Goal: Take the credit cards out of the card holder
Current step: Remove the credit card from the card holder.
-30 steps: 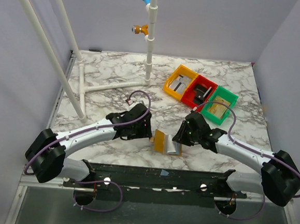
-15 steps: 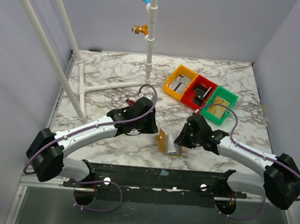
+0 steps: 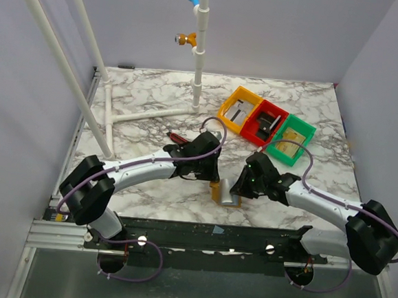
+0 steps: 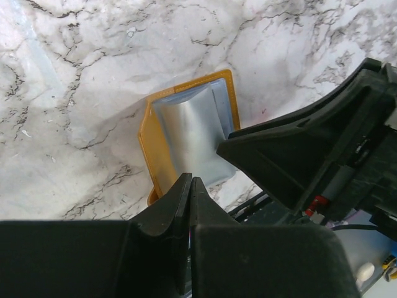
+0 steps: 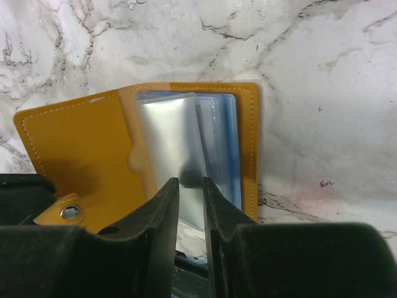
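Note:
The mustard-brown card holder (image 3: 221,191) lies open on the marble near the front edge, between my two grippers. In the right wrist view its flap (image 5: 80,143) spreads left, and the grey credit cards (image 5: 166,136) sit in the pocket with pale blue ones (image 5: 227,146) beside them. My right gripper (image 5: 190,182) hovers over the near edge of the grey card, jaws a narrow gap apart, marble showing through. My left gripper (image 4: 189,181) is shut with nothing in it, just short of the holder (image 4: 147,139), whose grey sheet (image 4: 192,127) bows upward. From above, the left gripper (image 3: 213,173) and right gripper (image 3: 239,188) flank the holder.
Orange (image 3: 237,110), red (image 3: 266,122) and green (image 3: 291,141) bins stand in a row at the back right. A white pipe frame (image 3: 143,115) rises at the back left. A red-and-black knife (image 3: 174,136) lies behind the left arm. The black front rail (image 3: 213,233) runs just in front of the holder.
My left arm has swung right toward the holder and its gripper has shut. The right gripper's jaws have narrowed. The holder's flap has folded in, so it looks narrower.

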`<action>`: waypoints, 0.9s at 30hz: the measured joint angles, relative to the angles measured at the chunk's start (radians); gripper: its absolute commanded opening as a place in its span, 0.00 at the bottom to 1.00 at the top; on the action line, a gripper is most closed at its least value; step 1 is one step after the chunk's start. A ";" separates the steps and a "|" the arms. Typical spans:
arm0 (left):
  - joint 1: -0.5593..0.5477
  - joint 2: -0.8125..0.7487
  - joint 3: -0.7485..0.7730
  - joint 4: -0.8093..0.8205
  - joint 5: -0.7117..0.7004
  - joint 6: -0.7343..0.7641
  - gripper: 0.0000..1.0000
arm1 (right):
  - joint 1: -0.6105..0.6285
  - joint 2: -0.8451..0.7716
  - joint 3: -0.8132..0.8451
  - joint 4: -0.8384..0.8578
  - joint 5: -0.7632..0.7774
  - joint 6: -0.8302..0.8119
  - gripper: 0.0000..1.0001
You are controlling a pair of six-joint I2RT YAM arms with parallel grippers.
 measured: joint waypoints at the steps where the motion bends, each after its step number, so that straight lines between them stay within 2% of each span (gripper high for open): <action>1: 0.000 0.009 0.000 0.000 0.001 0.000 0.02 | 0.000 0.001 0.000 0.003 -0.002 0.001 0.25; 15: -0.001 0.024 -0.056 -0.007 -0.039 -0.003 0.00 | 0.009 0.093 0.004 0.110 -0.083 0.020 0.25; 27: -0.001 -0.027 -0.084 -0.059 -0.121 -0.010 0.00 | 0.067 0.227 0.102 0.177 -0.104 0.026 0.24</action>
